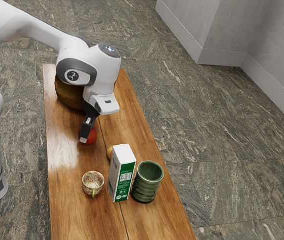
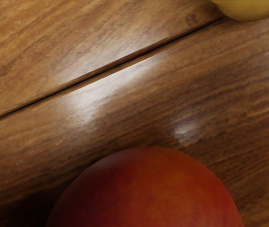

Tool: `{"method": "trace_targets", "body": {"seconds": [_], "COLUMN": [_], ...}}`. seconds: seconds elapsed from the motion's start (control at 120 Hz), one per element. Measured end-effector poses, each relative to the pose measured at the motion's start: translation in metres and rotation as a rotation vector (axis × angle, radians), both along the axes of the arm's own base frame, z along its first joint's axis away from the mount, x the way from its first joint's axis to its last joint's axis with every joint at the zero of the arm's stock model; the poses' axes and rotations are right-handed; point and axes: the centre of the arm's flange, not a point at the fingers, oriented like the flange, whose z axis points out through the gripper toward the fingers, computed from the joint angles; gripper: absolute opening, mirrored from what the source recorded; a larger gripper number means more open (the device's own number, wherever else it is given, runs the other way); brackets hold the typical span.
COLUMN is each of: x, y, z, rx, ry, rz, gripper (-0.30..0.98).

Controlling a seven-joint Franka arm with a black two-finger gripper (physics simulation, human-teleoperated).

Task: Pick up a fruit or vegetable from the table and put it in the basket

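The peach (image 1: pixel 91 137) sits on the table (image 1: pixel 67 160) at the fingers (image 1: pixel 85 134); whether they grip it, I cannot tell. Behind the arm is the round brown basket (image 1: pixel 67 95), its inside hidden. A yellow fruit (image 1: pixel 110 152) peeks from behind a white-and-green carton (image 1: pixel 122 175), its print too small to read. Nearby stand a patterned cup (image 1: pixel 93 184) and a ribbed green cup (image 1: pixel 146 186), both upright.

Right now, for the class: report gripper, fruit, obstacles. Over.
Gripper down at the peach, grip unconfirmed. Basket partly hidden behind my arm. Carton and green cup on the peach's far side from the basket.
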Motion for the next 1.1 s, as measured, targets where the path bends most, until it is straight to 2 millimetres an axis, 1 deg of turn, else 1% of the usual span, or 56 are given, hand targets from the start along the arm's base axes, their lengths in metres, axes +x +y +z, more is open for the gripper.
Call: {"method": "trace_targets", "body": {"seconds": [0.292, 0.333, 0.4, 0.483, 0.667, 0.758, 0.858, 1.1], "x": [0.0006, 0.0007, 0.0008, 0.0010, 0.0013, 0.0013, 0.0007, -0.0043], "y": [-0.0004, -0.0002, -0.0004, -0.0003, -0.0029, -0.0046, -0.0047, -0.0026], "z": [-0.0013, -0.0013, -0.0012, -0.0010, -0.0021, -0.0032, -0.0025, 0.0017], "rx": [-0.002, -0.003, -0.003, -0.001, 0.003, 0.005, 0.009, 0.023], "ry": [-0.008, -0.009, -0.009, -0.012, -0.010, -0.006, 0.000, 0.029], "rz": [0.000, 0.001, 0.001, 0.002, 0.001, 0.001, 0.005, 0.012], "gripper": [0.68, 0.63, 0.50, 0.42, 0.40, 0.34, 0.31, 0.30]}}
